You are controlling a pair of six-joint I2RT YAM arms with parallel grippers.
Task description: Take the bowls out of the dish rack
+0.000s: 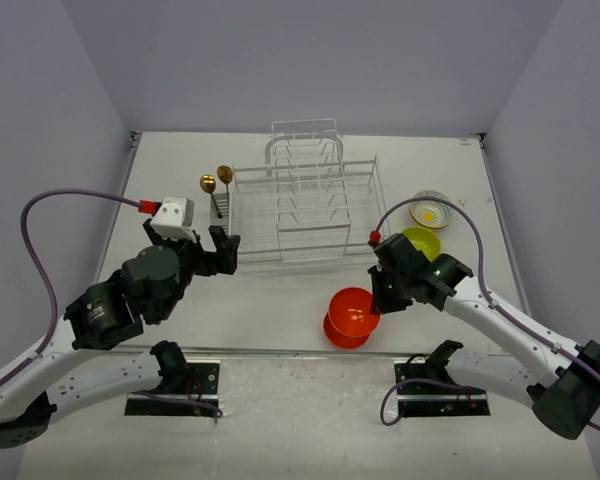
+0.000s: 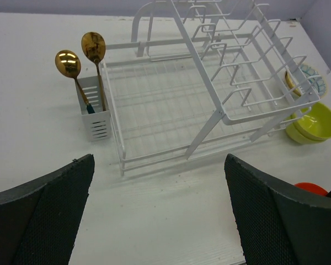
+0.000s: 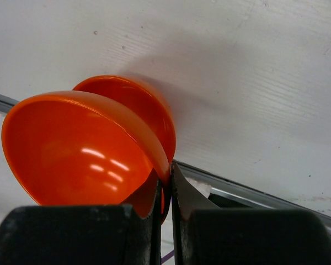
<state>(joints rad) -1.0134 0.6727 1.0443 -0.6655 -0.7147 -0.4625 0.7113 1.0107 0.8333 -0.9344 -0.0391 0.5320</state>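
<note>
The white wire dish rack (image 1: pixel 305 205) stands at the back centre and holds no bowls; it also shows in the left wrist view (image 2: pixel 209 94). My right gripper (image 1: pixel 378 300) is shut on the rim of an orange-red bowl (image 1: pixel 353 308), tilted over a second orange-red bowl (image 1: pixel 340 334) near the table's front edge. The right wrist view shows the held bowl (image 3: pixel 83 149) with the second one (image 3: pixel 138 102) behind it. Lime-green bowls (image 1: pixel 421 241) and a pale patterned bowl (image 1: pixel 430 209) sit right of the rack. My left gripper (image 1: pixel 223 250) is open and empty, left of the rack's front.
A small white cutlery holder (image 2: pixel 94 113) with two gold spoons (image 2: pixel 81 55) hangs on the rack's left side. The table's front edge rail (image 3: pixel 254 190) runs just beyond the orange-red bowls.
</note>
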